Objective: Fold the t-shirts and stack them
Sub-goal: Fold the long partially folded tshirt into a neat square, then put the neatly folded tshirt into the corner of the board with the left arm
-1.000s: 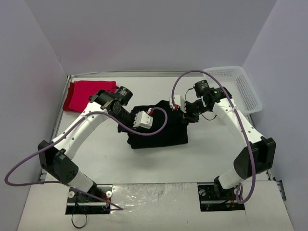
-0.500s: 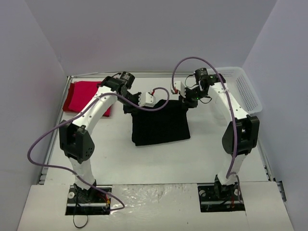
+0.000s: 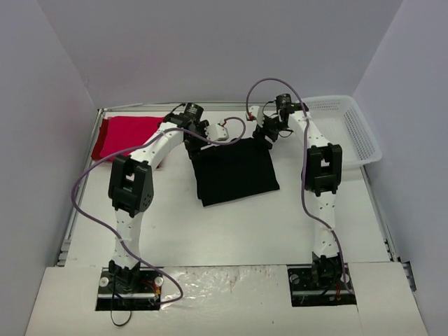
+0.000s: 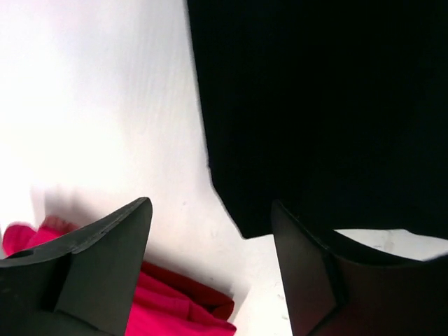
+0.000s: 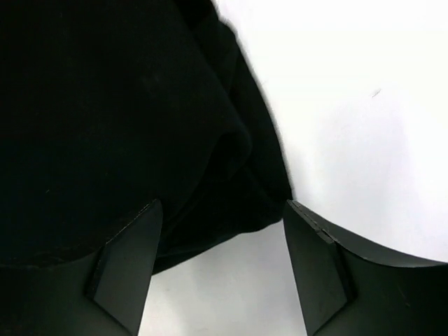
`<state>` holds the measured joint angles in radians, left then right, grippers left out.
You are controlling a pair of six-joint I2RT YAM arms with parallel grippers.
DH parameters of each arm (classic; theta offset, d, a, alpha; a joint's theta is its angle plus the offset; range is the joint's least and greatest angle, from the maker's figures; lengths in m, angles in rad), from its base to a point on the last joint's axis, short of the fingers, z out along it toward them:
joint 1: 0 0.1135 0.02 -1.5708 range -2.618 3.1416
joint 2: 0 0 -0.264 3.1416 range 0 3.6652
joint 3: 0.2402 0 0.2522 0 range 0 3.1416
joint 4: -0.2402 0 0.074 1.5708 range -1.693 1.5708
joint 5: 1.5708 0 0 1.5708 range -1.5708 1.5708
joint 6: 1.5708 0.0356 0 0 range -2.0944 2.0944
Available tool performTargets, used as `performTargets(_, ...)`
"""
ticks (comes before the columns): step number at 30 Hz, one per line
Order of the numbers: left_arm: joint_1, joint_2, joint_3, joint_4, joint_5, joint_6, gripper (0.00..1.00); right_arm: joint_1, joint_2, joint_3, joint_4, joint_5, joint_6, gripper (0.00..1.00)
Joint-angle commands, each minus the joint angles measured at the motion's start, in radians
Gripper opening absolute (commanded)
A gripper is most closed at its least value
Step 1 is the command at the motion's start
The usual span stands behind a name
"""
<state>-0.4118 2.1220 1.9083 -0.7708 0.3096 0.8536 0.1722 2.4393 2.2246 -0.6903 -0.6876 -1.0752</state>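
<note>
My left gripper [image 4: 210, 234] and right gripper [image 5: 220, 241] both stand with fingers apart, clamping nothing, over the top corners of the black t-shirt [image 3: 236, 171], which lies folded flat mid-frame. I judge the fold done; next comes carrying it onto the red t-shirt [image 3: 119, 136] at upper left.

White mesh basket [image 3: 364, 136] (far right), pale table [image 3: 231, 231]

we log colours | black shirt [image 3: 236, 171]: plain black | red shirt [image 3: 126, 136]: solid crimson | basket [image 3: 346, 126]: white, mesh pattern | table [image 3: 231, 231]: off-white | left arm [image 3: 150, 150] and right arm [image 3: 315, 136]: white, black joints | cables [image 3: 75, 199]: purple | walls [image 3: 210, 49]: pale lavender-grey
</note>
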Motion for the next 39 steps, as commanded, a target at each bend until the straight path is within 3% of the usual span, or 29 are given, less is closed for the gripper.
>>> performTargets(1, -0.019, -0.147, -0.04, 0.163, -0.139, -0.102, 0.69, -0.003, -0.135, -0.086, 0.086, 0.025, 0.075, 0.66)
performTargets(3, -0.028, -0.241, -0.108, 0.195, -0.165, -0.119, 0.7, -0.01, -0.201, -0.207, 0.106, 0.02, 0.083, 0.68)
performTargets(8, -0.03, -0.512, -0.25, 0.199, -0.228, -0.198, 0.76, -0.01, -0.55, -0.503, 0.167, 0.039, 0.107, 0.75)
performTargets(12, -0.024, -0.696, -0.437, 0.222, -0.257, -0.222, 0.97, 0.003, -0.84, -0.753, 0.167, 0.081, 0.181, 0.83)
performTargets(14, -0.004, -0.74, -0.561, 0.245, -0.354, -0.269, 0.94, 0.009, -0.925, -0.839, 0.175, 0.118, 0.275, 1.0)
performTargets(17, 0.027, -0.746, -0.689, 0.249, -0.432, -0.338, 0.94, 0.041, -1.028, -0.993, 0.203, 0.29, 0.477, 1.0)
performTargets(18, 0.03, -0.751, -0.718, 0.255, -0.432, -0.361, 0.94, 0.055, -1.042, -1.017, 0.195, 0.412, 0.529, 1.0)
performTargets(21, 0.037, -0.78, -0.784, 0.239, -0.31, -0.436, 0.94, 0.113, -1.053, -1.098, 0.169, 0.54, 0.61, 1.0)
performTargets(24, 0.068, -0.772, -0.778, 0.232, -0.11, -0.513, 0.94, 0.102, -1.13, -1.221, 0.278, 0.525, 0.653, 1.0)
performTargets(27, 0.114, -0.677, -0.703, 0.159, -0.021, -0.557, 0.94, 0.058, -1.224, -1.312, 0.392, 0.506, 0.646, 1.0)
performTargets(31, 0.214, -0.626, -0.672, 0.106, 0.086, -0.559, 0.94, 0.046, -1.244, -1.323, 0.397, 0.514, 0.624, 1.0)
performTargets(39, 0.252, -0.815, -0.854, 0.198, 0.105, -0.476, 0.94, 0.047, -1.212, -1.361, 0.437, 0.464, 0.646, 1.0)
